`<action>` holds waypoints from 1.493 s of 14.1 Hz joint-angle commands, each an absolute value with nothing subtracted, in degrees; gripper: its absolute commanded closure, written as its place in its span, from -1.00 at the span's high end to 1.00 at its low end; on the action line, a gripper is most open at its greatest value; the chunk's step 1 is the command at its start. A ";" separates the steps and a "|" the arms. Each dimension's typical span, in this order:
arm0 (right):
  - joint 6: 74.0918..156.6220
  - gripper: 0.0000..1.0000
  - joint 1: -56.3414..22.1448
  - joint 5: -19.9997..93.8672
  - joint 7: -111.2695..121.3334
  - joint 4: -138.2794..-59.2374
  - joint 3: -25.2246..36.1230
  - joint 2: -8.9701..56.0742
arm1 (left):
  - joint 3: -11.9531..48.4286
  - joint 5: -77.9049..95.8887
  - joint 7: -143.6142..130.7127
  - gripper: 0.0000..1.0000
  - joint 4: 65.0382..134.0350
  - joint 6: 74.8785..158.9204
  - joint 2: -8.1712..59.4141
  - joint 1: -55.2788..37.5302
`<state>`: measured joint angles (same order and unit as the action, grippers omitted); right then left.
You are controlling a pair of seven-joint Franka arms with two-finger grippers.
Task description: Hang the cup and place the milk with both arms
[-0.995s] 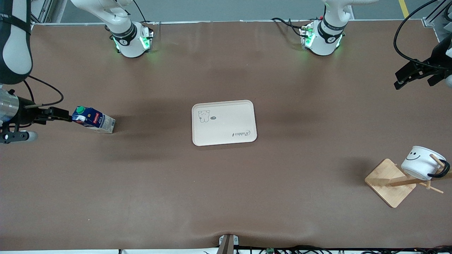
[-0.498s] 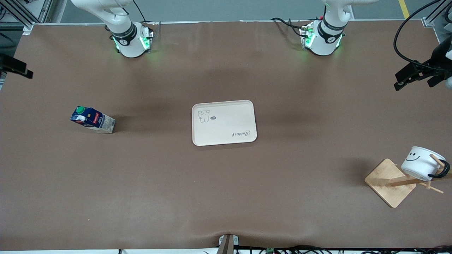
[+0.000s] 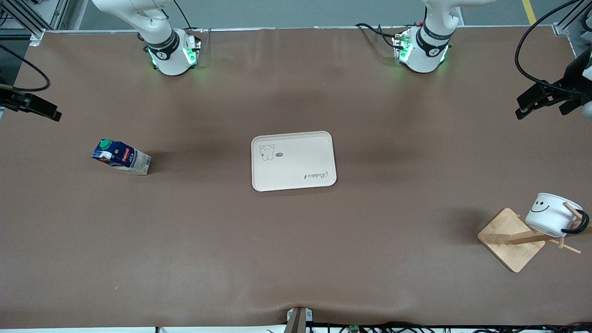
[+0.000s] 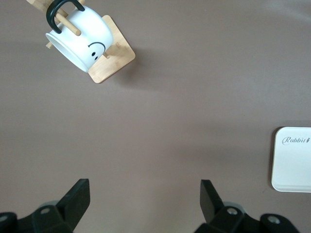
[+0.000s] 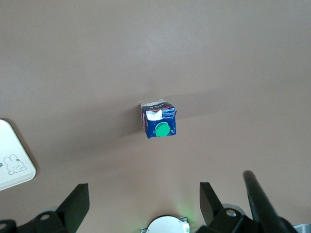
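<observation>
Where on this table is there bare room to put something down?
Plenty. The tray in the middle is bare. Open brown table lies between the tray and the milk, between the tray and the wooden rack, and all along the edge nearest the front camera. The only crowded corner is the rack, where the cup hangs.

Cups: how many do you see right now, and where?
1. The cup hangs by its black handle on a peg of the wooden rack, at the left arm's end of the table. None shows elsewhere; nothing in view could hide another.
</observation>
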<state>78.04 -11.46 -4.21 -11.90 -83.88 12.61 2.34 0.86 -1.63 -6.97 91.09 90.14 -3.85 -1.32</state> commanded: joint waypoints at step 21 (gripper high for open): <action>77.25 1.00 9.23 -0.99 4.39 -83.58 -0.09 0.79 | 1.41 -0.70 -7.29 1.00 89.30 85.96 -2.37 -1.41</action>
<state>77.03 7.33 -3.63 2.66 -83.64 0.77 1.09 1.33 -1.41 -7.02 90.64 87.28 -2.71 -1.64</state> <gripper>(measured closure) 0.000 0.000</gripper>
